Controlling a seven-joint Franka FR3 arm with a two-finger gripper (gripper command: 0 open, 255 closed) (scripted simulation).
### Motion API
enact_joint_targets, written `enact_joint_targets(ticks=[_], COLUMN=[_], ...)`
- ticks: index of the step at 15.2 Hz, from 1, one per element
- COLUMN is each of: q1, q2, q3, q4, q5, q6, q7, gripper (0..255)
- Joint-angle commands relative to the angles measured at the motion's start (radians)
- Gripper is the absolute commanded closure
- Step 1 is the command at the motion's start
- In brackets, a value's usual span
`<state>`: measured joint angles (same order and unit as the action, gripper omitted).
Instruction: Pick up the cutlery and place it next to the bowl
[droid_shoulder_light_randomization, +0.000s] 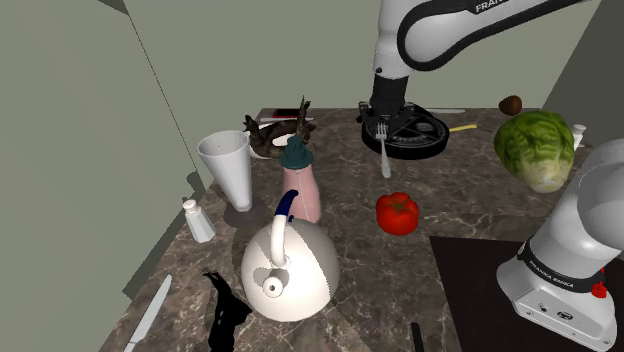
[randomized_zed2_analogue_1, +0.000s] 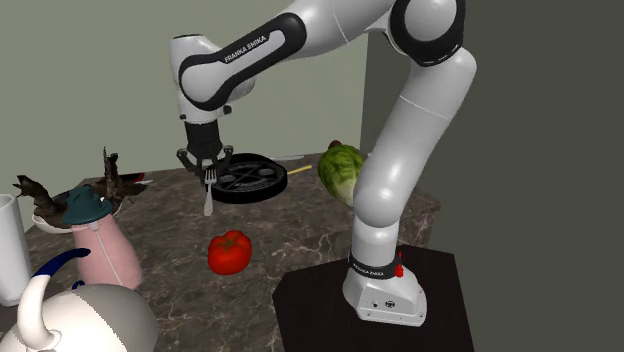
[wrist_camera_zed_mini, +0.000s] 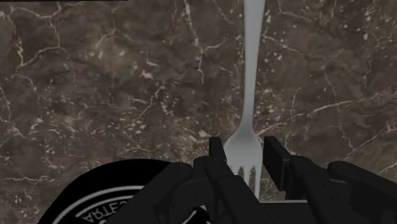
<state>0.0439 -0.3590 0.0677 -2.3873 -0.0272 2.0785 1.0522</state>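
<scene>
Dark marbled desk (wrist_camera_zed_mini: 95, 76) is backing the fork (wrist_camera_zed_mini: 249, 108): your claw (wrist_camera_zed_mini: 245, 145) is clenching its tine end, leaving the handle free, just beside the black bowl (droid_shoulder_light_randomization: 415, 130) (the goal spot, so releasing looks next).

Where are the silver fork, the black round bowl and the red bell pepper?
Silver fork (droid_shoulder_light_randomization: 385, 160): shoulder view, handle.
Black round bowl (droid_shoulder_light_randomization: 436, 145): shoulder view, rim.
Red bell pepper (droid_shoulder_light_randomization: 398, 214): shoulder view, middle.

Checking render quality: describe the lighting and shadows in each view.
Shoulder view: flat, dim light, the kettle greyer on one side. Second exterior view: soft highlights on the white arm. Wrist view: the pale fork stands out against the dim counter; the black hand shows little detail.
</scene>
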Motion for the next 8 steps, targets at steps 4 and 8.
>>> enact_joint_targets(ticks=[4, 8], q1=[0.029, 0.055], q2=[0.140, 0.276], q3=[0.062, 0.110], q4=[0.144, 0.293], q5=[0.001, -0.018], q6=[-0.007, -0.025], q7=[0.093, 0.177], gripper=[255, 255])
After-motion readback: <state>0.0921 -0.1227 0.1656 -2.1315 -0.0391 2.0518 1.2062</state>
